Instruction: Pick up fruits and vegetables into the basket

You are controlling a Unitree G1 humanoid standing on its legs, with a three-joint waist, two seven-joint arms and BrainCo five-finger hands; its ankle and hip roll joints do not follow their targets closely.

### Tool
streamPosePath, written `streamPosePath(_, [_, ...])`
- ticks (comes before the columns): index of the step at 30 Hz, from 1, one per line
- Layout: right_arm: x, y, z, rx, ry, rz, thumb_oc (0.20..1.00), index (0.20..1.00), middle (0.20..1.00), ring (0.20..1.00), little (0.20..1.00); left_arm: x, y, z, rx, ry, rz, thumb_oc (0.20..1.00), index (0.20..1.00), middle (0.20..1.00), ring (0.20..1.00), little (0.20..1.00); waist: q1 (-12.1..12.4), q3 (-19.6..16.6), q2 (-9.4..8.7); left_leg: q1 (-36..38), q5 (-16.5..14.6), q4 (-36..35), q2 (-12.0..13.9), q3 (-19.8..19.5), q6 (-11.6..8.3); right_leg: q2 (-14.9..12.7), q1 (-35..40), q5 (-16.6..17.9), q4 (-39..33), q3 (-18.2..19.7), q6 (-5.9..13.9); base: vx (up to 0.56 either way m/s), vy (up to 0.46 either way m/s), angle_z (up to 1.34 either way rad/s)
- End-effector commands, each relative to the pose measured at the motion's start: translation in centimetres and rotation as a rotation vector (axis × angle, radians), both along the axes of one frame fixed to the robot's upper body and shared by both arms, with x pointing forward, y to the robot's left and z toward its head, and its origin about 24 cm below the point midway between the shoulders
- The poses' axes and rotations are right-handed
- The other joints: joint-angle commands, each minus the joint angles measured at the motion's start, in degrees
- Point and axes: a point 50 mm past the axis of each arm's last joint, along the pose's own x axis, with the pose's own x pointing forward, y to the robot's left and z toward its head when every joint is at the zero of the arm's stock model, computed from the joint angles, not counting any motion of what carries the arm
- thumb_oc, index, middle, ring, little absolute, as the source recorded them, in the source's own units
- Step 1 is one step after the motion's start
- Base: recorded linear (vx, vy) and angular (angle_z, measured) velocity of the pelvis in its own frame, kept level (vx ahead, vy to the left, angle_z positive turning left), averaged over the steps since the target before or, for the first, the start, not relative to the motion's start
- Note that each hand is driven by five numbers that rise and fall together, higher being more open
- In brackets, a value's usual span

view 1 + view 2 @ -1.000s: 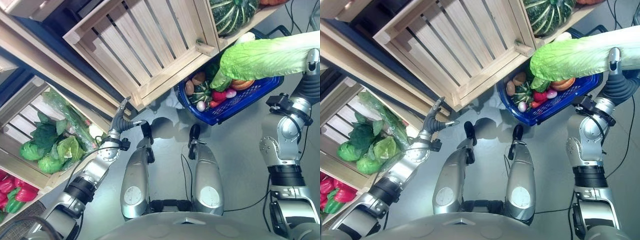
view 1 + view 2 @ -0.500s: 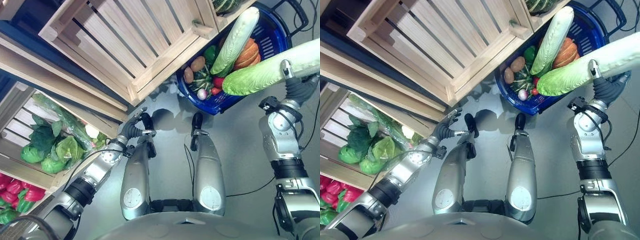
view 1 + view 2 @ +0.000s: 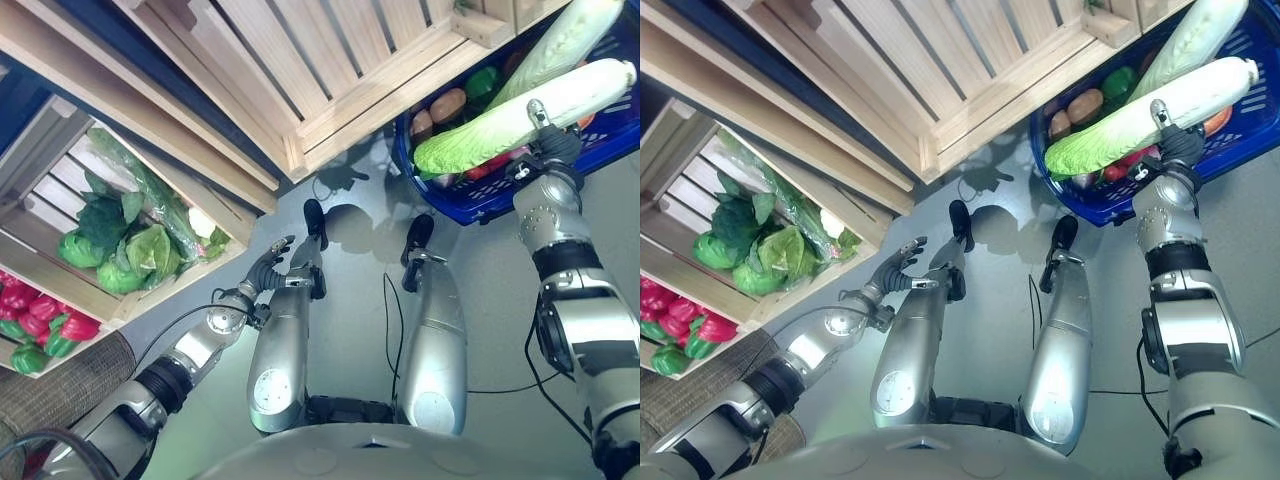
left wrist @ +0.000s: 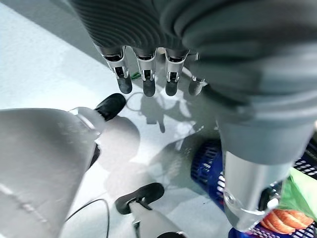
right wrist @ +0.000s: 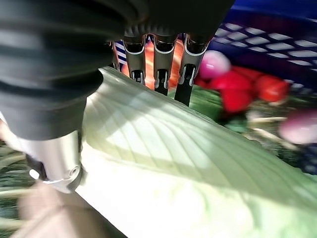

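My right hand (image 3: 1178, 143) has fingers curled round a napa cabbage (image 3: 1140, 115), held over the inside of the blue basket (image 3: 1225, 140), above the potatoes (image 3: 1086, 104) and red peppers in it. A second cabbage (image 3: 1193, 35) leans inside. Left hand (image 3: 898, 268) hangs low, fingers relaxed, holding nothing.

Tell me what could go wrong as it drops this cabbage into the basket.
1. The napa cabbage in the right robot hand is long and lies across the blue basket; released like this, its leafy end may hang over the near rim and tip out.
2. The basket is already crowded: another long cabbage, a potato and red produce lie beneath, so it could roll off the pile.
3. The wooden crate sits right beside the basket and could catch the cabbage.
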Motion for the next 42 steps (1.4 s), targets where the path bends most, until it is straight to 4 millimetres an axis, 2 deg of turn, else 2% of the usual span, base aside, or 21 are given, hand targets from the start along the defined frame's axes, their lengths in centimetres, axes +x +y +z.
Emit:
streamPosePath(1, [-0.8, -3.0, 1.0, -0.027, 0.085, -0.069, 0.200, 0.200, 0.200, 0.200, 0.200, -1.2, -3.0, -0.2, -0.080, -0.006, -0.114, 1.000, 1.000, 1.000, 1.000, 1.000, 0.8, -1.9, 7.91, -3.4, -10.4, 10.7, 0.5, -1.6, -0.86, 2.0, -0.4, 1.4, -1.4, -2.9, 0.41, 0.00, -0.033, 0.14])
streamPosePath(3, [-1.1, -3.5, 0.1, -0.052, 0.178, -0.092, 0.200, 0.200, 0.200, 0.200, 0.200, -1.5, -3.3, -0.4, -0.087, 0.004, -0.127, 1.000, 1.000, 1.000, 1.000, 1.000, 1.2, -1.9, 8.32, -3.2, -11.4, 11.3, 0.2, -2.3, -0.94, 2.1, -0.2, 0.2, -0.6, -2.4, 0.61, 0.03, -0.013, 0.13])
streamPosePath(4, [-1.1, -3.5, -0.2, -0.055, 0.211, -0.097, 0.200, 0.200, 0.200, 0.200, 0.200, -1.5, -3.4, -0.4, -0.091, 0.003, -0.130, 1.000, 1.000, 1.000, 1.000, 1.000, 1.5, -1.9, 8.53, -4.3, -10.4, 11.1, 0.2, -2.1, -0.51, 2.0, -1.2, 1.2, -0.7, -3.0, 0.11, 0.01, -0.003, 0.10])
streamPosePath(7, [-1.5, -3.7, -1.4, -0.098, 0.342, -0.120, 0.200, 0.200, 0.200, 0.200, 0.200, -1.7, -3.6, -0.6, -0.084, -0.001, -0.138, 1.000, 1.000, 1.000, 1.000, 1.000, 2.1, -1.9, 8.74, -5.4, -10.5, 11.4, -0.1, -2.5, -0.15, 2.1, -2.2, 1.0, -0.1, -3.1, -0.14, 0.01, -0.009, 0.02])
streamPosePath(8, [-1.9, -3.9, -2.3, -0.117, 0.405, -0.143, 0.200, 0.200, 0.200, 0.200, 0.200, -2.1, -3.6, -1.0, -0.077, 0.013, -0.139, 1.000, 1.000, 1.000, 1.000, 1.000, 2.2, -1.9, 8.66, -4.5, -12.0, 12.1, -0.4, -3.1, -0.44, 2.2, -1.3, -0.6, 0.7, -2.3, 0.40, 0.06, -0.015, 0.02])
streamPosePath(10, [-2.6, -4.2, -3.4, -0.112, 0.475, -0.205, 0.200, 0.200, 0.200, 0.200, 0.200, -2.3, -3.6, -1.2, -0.071, 0.014, -0.141, 1.000, 1.000, 1.000, 1.000, 1.000, 2.4, -1.9, 8.61, -5.1, -12.1, 12.5, -0.6, -3.5, -0.24, 2.2, -1.8, -0.6, 1.1, -2.1, 0.28, 0.03, -0.002, 0.01])
streamPosePath(11, [-3.1, -4.5, -4.0, -0.104, 0.504, -0.264, 1.000, 1.000, 1.000, 1.000, 1.000, -2.4, -3.6, -1.4, -0.065, 0.016, -0.140, 1.000, 1.000, 1.000, 1.000, 1.000, 2.4, -1.9, 8.53, -5.2, -12.3, 12.9, -0.7, -3.6, -0.14, 2.3, -1.8, -0.7, 1.3, -2.0, 0.23, 0.00, 0.000, 0.00])
streamPosePath(13, [-3.7, -4.8, -4.5, -0.088, 0.505, -0.358, 1.000, 1.000, 1.000, 1.000, 1.000, -2.5, -3.7, -1.6, -0.050, 0.014, -0.134, 1.000, 1.000, 1.000, 1.000, 1.000, 2.6, -1.9, 8.53, -5.2, -12.2, 12.8, -0.7, -3.9, 0.06, 2.4, -1.5, -0.3, 1.0, -2.0, 0.33, 0.00, 0.000, 0.00])
streamPosePath(15, [-3.9, -4.9, -4.9, -0.078, 0.484, -0.382, 1.000, 1.000, 1.000, 1.000, 1.000, -2.6, -3.8, -1.7, -0.047, 0.012, -0.130, 1.000, 1.000, 1.000, 1.000, 1.000, 2.6, -1.9, 8.42, -4.6, -12.3, 12.4, -0.8, -4.0, 0.17, 2.6, -0.7, -0.3, 0.4, -2.0, 0.37, -0.02, 0.028, 0.05])
streamPosePath(16, [-4.0, -4.9, -4.9, -0.080, 0.463, -0.405, 1.000, 1.000, 1.000, 1.000, 1.000, -2.7, -3.8, -1.7, -0.052, 0.012, -0.125, 1.000, 1.000, 1.000, 1.000, 1.000, 2.5, -1.9, 8.33, -4.0, -12.3, 12.1, -0.9, -4.0, 0.16, 2.6, -0.1, -0.2, 0.1, -2.0, 0.42, -0.08, 0.070, 0.04])
streamPosePath(17, [-3.9, -4.8, -4.7, -0.081, 0.435, -0.422, 1.000, 1.000, 1.000, 1.000, 1.000, -2.5, -3.7, -1.5, -0.058, 0.008, -0.119, 1.000, 1.000, 1.000, 1.000, 1.000, 2.5, -1.9, 8.32, -4.5, -10.8, 11.3, -0.7, -3.7, 0.51, 2.7, -0.5, 1.4, -0.9, -2.8, -0.07, -0.08, 0.084, 0.00])
streamPosePath(20, [-4.1, -5.0, -4.7, -0.076, 0.370, -0.450, 1.000, 1.000, 1.000, 1.000, 1.000, -2.6, -3.6, -1.5, -0.074, 0.011, -0.108, 1.000, 1.000, 1.000, 1.000, 1.000, 2.3, -1.9, 8.09, -2.9, -10.8, 10.7, -0.7, -3.7, 0.42, 2.8, 1.2, 1.7, -1.8, -2.8, 0.20, -0.03, 0.073, 0.01])
streamPosePath(22, [-4.3, -4.8, -5.0, -0.085, 0.291, -0.440, 1.000, 1.000, 1.000, 1.000, 1.000, -2.8, -3.1, -1.6, -0.102, 0.031, -0.090, 1.000, 1.000, 1.000, 1.000, 1.000, 1.8, -1.9, 7.22, -0.1, -10.7, 9.3, -0.6, -3.5, 0.20, 3.1, 4.1, 2.1, -3.5, -2.9, 0.56, -0.02, 0.104, 0.02])
streamPosePath(26, [-5.2, -3.9, -7.0, -0.094, 0.195, -0.409, 1.000, 1.000, 1.000, 1.000, 1.000, -2.9, -2.1, -1.8, -0.110, 0.056, -0.060, 1.000, 1.000, 1.000, 1.000, 1.000, 0.4, -1.9, 5.04, 5.5, -10.3, 6.4, -0.2, -3.3, -0.12, 3.4, 9.7, 3.7, -7.7, -3.0, 1.33, -0.01, 0.095, -0.04])
streamPosePath(30, [-6.3, -1.7, -8.7, -0.125, 0.073, -0.336, 1.000, 1.000, 1.000, 1.000, 1.000, -3.4, -0.9, -2.5, -0.082, 0.085, -0.013, 1.000, 1.000, 1.000, 1.000, 1.000, -1.6, -1.9, 2.15, 11.5, -10.0, 3.5, 0.6, -2.6, -0.39, 4.0, 15.8, 5.4, -11.9, -2.5, 2.14, 0.00, 0.063, -0.09])
streamPosePath(34, [-7.5, 2.0, -9.5, -0.185, -0.037, -0.220, 1.000, 1.000, 1.000, 1.000, 1.000, -4.1, 0.1, -3.4, -0.056, 0.120, 0.010, 1.000, 1.000, 1.000, 1.000, 1.000, -3.6, -1.9, -1.02, 17.7, -9.9, 1.1, 1.5, -2.2, -0.79, 4.8, 23.0, 6.7, -16.4, -2.1, 2.60, 0.01, 0.039, -0.10])
streamPosePath(36, [-8.3, 3.8, -9.7, -0.269, -0.077, -0.104, 1.000, 1.000, 1.000, 1.000, 1.000, -4.7, 0.9, -4.0, -0.048, 0.151, 0.029, 1.000, 1.000, 1.000, 1.000, 1.000, -4.5, -2.0, -2.58, 21.6, -9.8, -0.3, 2.0, -2.1, -1.09, 5.2, 27.6, 7.3, -18.9, -2.1, 2.94, 0.04, 0.049, -0.10])
streamPosePath(38, [-9.0, 4.6, -10.2, -0.316, -0.066, -0.049, 1.000, 1.000, 1.000, 1.000, 1.000, -5.2, 1.3, -4.6, -0.044, 0.172, 0.046, 1.000, 1.000, 1.000, 1.000, 1.000, -4.8, -3.5, -3.32, 23.4, -9.6, -1.5, 2.3, -1.9, -1.33, 5.4, 29.7, 7.5, -20.6, -2.1, 3.21, 0.08, 0.051, -0.14])
streamPosePath(42, [-11.0, 7.1, -12.7, -0.399, 0.017, 0.235, 1.000, 1.000, 1.000, 1.000, 1.000, -6.7, 2.7, -6.0, -0.047, 0.238, 0.107, 1.000, 1.000, 1.000, 1.000, 1.000, -5.6, -9.6, -5.29, 29.2, -8.8, -5.4, 2.9, -1.0, -1.82, 5.9, 36.1, 8.3, -25.5, -2.0, 4.25, 0.11, 0.065, -0.20])
